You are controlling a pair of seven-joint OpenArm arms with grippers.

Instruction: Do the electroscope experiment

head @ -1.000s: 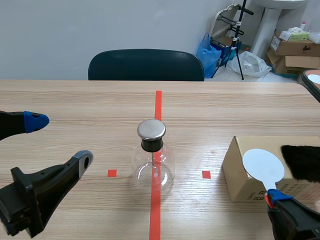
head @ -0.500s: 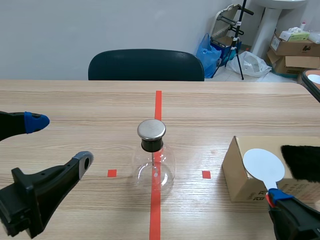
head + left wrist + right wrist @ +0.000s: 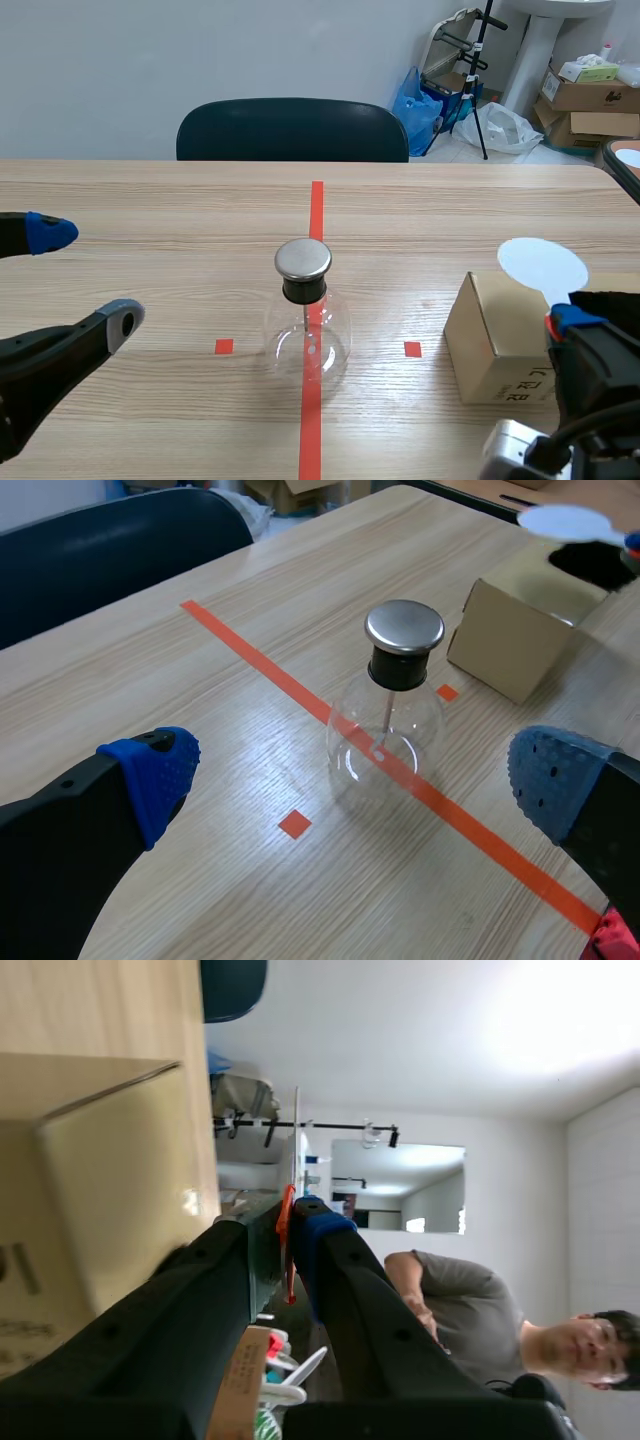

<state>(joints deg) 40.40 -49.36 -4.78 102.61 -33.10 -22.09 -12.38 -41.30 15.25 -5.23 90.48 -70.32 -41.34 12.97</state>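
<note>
Toward the left edge of the surface (image 3: 150, 200) the left gripper (image 3: 83, 275) is seen released, its two fingers spread wide with nothing between them, one blue pad (image 3: 152, 772) to either side. The electroscope flask (image 3: 308, 335) is found ahead of this gripper, in line with the gap between its fingers but well apart from both pads. It stands upright at the middle of the surface, on the orange-red tape line that runs from the near edge toward the far edge. The round glass body is closed by a black neck and a flat metal cap (image 3: 303, 258), and a thin rod (image 3: 383, 712) is seen hanging from the cap inside the glass. A dark chair (image 3: 292, 130) is set behind the far edge. Toward the right edge a cardboard box (image 3: 495, 345) rests on the surface, well apart from the flask. Its top is closed and something dark (image 3: 597, 566) lies on it, though what it is cannot be told. A white disc (image 3: 542, 265) on a thin stem is held in the air over the box's top. The right gripper (image 3: 285, 1222) is clenched on that stem, which is pressed edge-on between its two fingers.
</note>
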